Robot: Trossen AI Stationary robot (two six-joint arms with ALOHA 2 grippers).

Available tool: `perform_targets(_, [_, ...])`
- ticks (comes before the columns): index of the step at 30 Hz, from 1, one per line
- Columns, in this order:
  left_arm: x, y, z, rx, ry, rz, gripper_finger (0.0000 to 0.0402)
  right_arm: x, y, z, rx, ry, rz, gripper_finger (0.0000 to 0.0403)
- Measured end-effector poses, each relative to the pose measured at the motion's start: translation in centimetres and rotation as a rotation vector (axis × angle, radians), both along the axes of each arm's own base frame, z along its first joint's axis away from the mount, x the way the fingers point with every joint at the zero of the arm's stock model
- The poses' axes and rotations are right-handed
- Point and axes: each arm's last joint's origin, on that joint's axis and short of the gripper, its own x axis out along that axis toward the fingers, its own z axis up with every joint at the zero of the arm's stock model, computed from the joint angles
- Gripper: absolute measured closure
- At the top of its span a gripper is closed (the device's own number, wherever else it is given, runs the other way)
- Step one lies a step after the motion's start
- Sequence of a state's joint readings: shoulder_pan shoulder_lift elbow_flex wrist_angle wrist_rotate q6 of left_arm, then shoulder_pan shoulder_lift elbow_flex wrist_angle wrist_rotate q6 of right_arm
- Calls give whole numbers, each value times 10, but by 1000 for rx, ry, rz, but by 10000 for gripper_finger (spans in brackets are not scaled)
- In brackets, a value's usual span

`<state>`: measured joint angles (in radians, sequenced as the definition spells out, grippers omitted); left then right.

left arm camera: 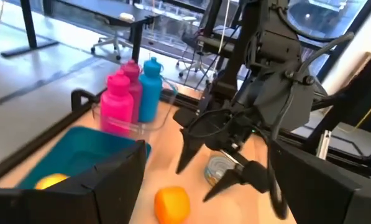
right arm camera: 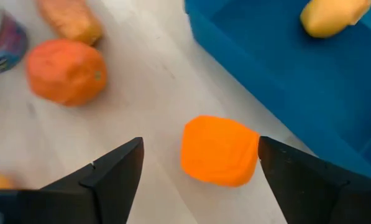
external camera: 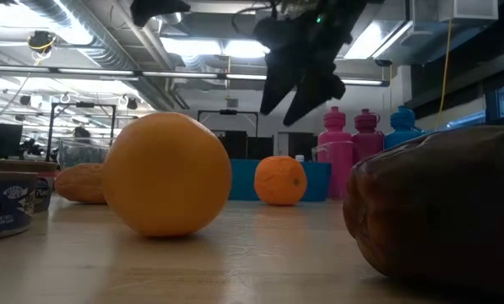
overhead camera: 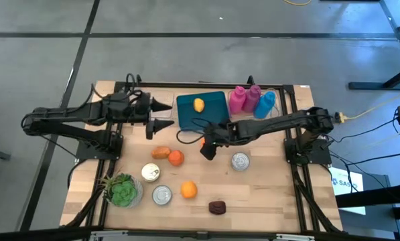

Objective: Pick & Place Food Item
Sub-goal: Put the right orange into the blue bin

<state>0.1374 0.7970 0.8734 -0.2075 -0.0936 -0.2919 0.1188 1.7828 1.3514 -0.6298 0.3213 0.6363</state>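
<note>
Right hand (right arm camera: 197,171) spread wide, poised above orange block (right arm camera: 219,150) at blue bin's (right arm camera: 284,74) six o'clock; best lowered centred before pinching.

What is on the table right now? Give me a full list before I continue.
tray: 1, blue, table's far middle
yellow food: 1, in the tray
orange block: 1, on the table beside the tray
round oranges: 2, orange, table middle
tan food: 1, beside one orange
brown food: 1, near edge
cans: 3, silver tops, scattered
plant: 1, green, near left corner
bottles: 2 pink, 1 blue, right of the tray
left end effector: open, left of the tray
right end effector: open, over the orange block
</note>
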Motion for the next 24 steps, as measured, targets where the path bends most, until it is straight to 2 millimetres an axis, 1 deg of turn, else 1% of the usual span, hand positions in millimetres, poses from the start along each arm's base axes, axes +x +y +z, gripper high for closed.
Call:
perform_targets(3, [-2,0,-4,-25,-1,1,70,4,0,-9,-7,9,-45,78])
perform_targets(9, [-2,-2,-4,-44,-4,-64,70,10,-8,-28,11,66,-53,79])
perform_targets(12, [-2,-3,-5,-49,7,-79,70,12,-13,-32,23,75,-62,79])
perform_targets(18, [-1,-3,-7,-46,25,-81,70,13,-23,-37,-38,110,-64,78])
perform_targets(21, [-1,-3,-8,-47,33,-81,70,15,-24,-42,-43,112,-65,78])
perform_targets(24, [-1,-3,-8,-58,35,-80,70,17,-23,-52,-27,139,-54,78])
